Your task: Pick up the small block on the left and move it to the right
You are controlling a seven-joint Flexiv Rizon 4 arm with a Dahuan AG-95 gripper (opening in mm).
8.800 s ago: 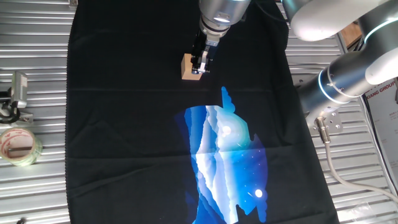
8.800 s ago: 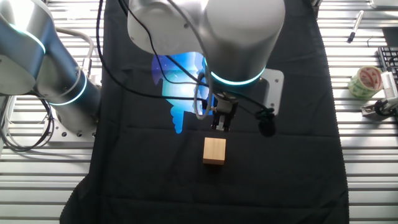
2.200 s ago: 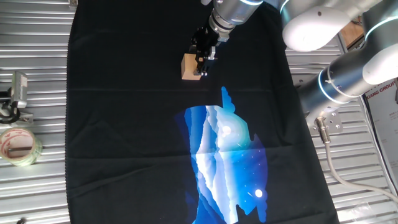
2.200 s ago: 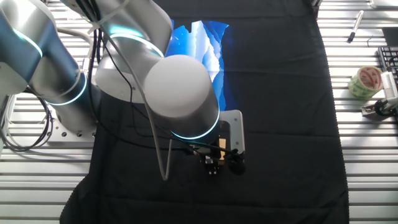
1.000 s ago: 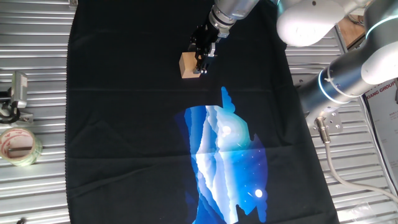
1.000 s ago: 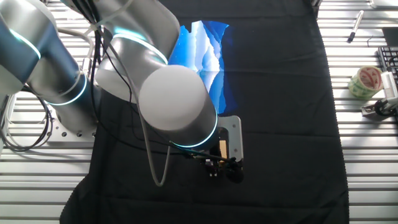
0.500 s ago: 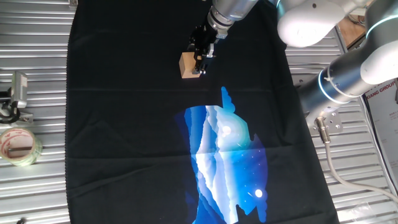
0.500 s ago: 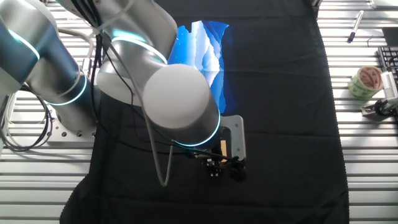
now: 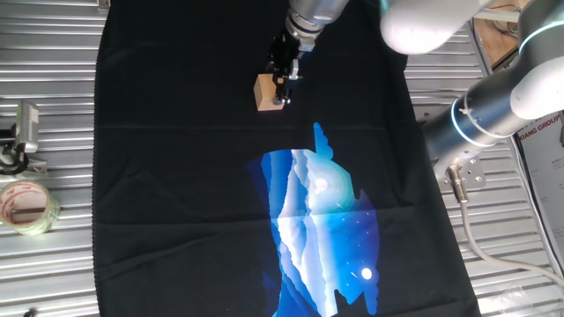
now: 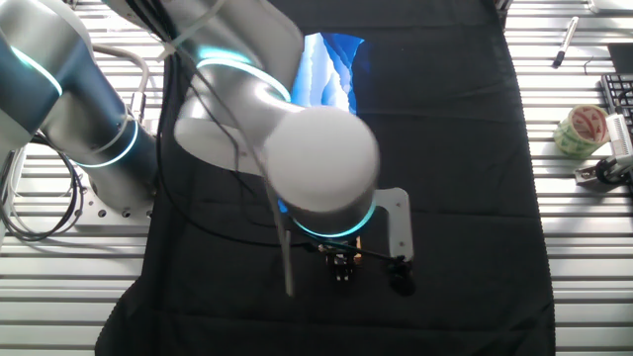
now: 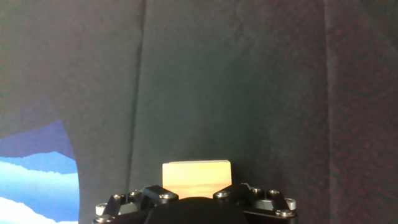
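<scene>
The small block (image 9: 266, 92) is a light-tan wooden cube on the upper middle part of the black cloth (image 9: 176, 176). My gripper (image 9: 283, 85) stands over it with its fingers down its right side. In the hand view the small block (image 11: 196, 179) shows between my two fingers, and the gripper (image 11: 196, 194) is open. In the other fixed view the arm's wrist hides almost all of the block, and only the gripper's tip (image 10: 342, 269) shows below it.
A blue mountain print (image 9: 317, 224) lies on the cloth lower down than the block. A roll of clear tape (image 9: 26, 205) and a metal clip (image 9: 24, 132) sit off the cloth on the slatted table. The arm's base (image 9: 493, 106) stands beside the cloth.
The wrist has turned over the last second, most plainly in the other fixed view. The block has shifted slightly up and left with the gripper since 2.2 s ago.
</scene>
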